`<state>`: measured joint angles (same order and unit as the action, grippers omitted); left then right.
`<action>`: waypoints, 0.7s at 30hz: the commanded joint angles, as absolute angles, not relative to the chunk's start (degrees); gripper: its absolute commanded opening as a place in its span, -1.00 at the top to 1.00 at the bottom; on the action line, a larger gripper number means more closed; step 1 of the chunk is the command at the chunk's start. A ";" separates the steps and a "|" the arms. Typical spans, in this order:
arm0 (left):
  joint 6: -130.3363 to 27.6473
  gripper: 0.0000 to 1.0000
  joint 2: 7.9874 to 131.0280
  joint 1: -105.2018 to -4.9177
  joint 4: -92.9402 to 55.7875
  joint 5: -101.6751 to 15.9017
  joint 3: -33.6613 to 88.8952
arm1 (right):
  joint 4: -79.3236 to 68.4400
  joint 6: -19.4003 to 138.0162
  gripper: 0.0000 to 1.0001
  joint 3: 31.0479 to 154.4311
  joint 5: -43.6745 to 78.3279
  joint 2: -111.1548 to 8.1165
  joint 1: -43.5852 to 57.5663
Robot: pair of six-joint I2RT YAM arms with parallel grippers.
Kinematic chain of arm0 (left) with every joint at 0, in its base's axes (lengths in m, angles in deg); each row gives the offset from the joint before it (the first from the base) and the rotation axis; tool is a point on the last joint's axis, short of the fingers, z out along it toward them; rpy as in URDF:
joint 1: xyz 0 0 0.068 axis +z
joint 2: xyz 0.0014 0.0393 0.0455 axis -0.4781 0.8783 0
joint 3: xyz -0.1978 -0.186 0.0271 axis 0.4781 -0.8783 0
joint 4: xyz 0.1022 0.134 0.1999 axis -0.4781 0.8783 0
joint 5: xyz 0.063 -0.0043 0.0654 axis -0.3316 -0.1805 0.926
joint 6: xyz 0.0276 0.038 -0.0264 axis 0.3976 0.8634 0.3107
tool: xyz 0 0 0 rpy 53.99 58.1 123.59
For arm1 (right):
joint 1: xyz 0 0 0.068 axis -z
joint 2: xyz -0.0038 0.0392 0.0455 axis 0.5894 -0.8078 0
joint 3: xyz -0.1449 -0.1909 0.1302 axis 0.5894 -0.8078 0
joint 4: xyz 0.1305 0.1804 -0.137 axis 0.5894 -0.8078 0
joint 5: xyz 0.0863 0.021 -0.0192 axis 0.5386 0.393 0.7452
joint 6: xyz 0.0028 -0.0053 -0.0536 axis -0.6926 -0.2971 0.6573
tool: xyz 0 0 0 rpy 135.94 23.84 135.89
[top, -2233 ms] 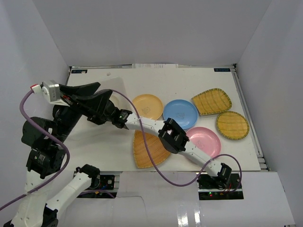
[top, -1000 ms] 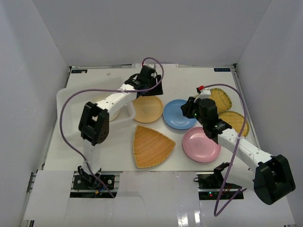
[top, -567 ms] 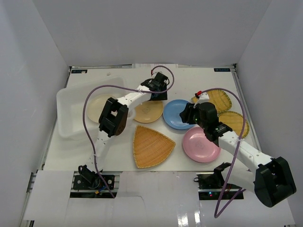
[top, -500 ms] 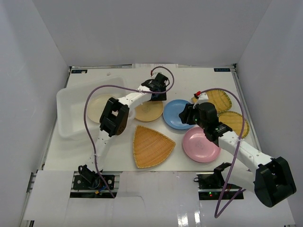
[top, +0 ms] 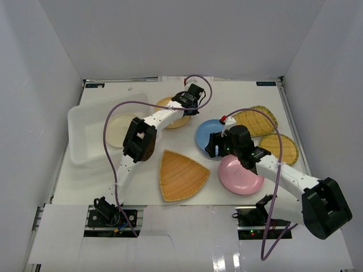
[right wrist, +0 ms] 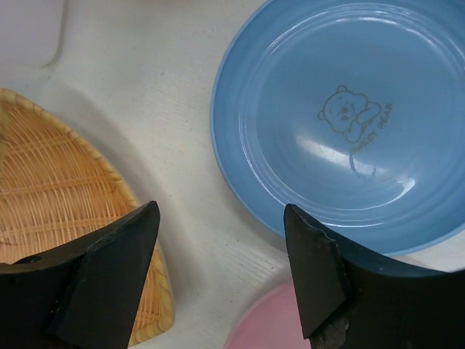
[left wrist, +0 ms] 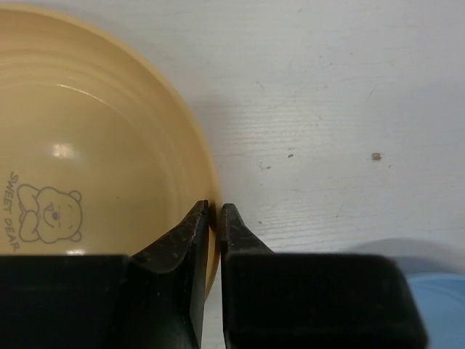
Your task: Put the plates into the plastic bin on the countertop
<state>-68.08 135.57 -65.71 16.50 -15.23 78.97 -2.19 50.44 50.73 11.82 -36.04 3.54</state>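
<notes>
On the countertop [top: 113, 175] the task is judged to be at an early stage, with one of seven pieces put away. The bin [top: 76, 122] is seen at the left side, and only the cream plate [top: 116, 129] is lying inside it. Six pieces are left outside.

Three wicker dishes are untouched: the triangular one [top: 180, 174] near the front edge, the fan-shaped one [top: 255, 120] at the far right and the rounded one [top: 283, 148] just in front of it. The pink plate [top: 243, 177] is also untouched, near the front right.

The yellow plate [left wrist: 109, 145] is found just right of the bin, between it and the blue plate [right wrist: 349, 131]. Its rim is pinched by the left gripper [left wrist: 214, 211], whose fingers are closed to a thin slit with the plate's edge between them. Whether the plate is lifted off the surface cannot be told. This is judged to be the second piece on its way to the bin.

The right gripper [right wrist: 219, 211] is held wide open above the near-left edge of the blue plate, and nothing is gripped by it. The blue plate is judged the likely next pick
</notes>
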 commanded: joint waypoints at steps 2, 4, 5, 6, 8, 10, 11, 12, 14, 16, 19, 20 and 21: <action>-66.22 1.00 130.00 -65.56 13.68 -15.29 84.02 | -2.65 54.34 -0.53 53.84 12.15 -40.21 1.93; -65.17 1.00 127.45 -65.56 12.98 -15.38 87.00 | -3.00 55.66 -0.51 55.86 11.71 -43.55 1.32; -63.95 1.00 126.04 -65.56 12.62 -15.46 87.80 | -3.09 55.92 -0.44 56.56 11.10 -44.61 1.14; -63.24 1.00 122.46 -65.56 12.27 -15.47 88.59 | -2.57 56.45 -0.38 57.96 10.92 -46.62 1.14; -60.70 1.00 118.31 -65.56 10.52 -15.64 89.48 | -2.91 57.15 -0.30 59.81 11.35 -49.61 1.05; -58.41 1.00 111.63 -65.48 9.11 -14.16 89.39 | -3.18 58.03 -0.27 61.83 11.01 -51.55 0.44; -56.31 1.00 109.44 -65.39 8.93 -13.45 89.39 | -3.35 58.38 -0.28 62.45 10.66 -53.30 0.26; -55.07 1.00 105.32 -65.21 9.01 -12.75 89.31 | -3.61 59.00 -0.27 62.98 9.96 -54.28 0.00; -51.65 1.00 101.00 -64.95 9.98 -9.25 87.30 | -4.23 59.96 -0.26 65.00 10.04 -57.08 -0.44; -50.06 1.00 93.56 -64.42 11.64 -5.55 83.35 | -7.19 61.45 -0.25 68.06 7.84 -59.20 -1.06; -50.74 1.00 82.49 -61.98 14.10 -0.36 69.74 | -9.41 62.69 -0.16 70.80 5.65 -62.28 -2.11; -52.32 1.00 79.91 -61.00 15.51 -0.44 62.92 | -9.68 62.96 -0.14 72.11 4.51 -63.33 -2.29; -52.68 1.00 77.88 -60.12 16.39 -0.35 59.98 | -9.85 63.13 -0.11 72.73 3.98 -63.77 -2.38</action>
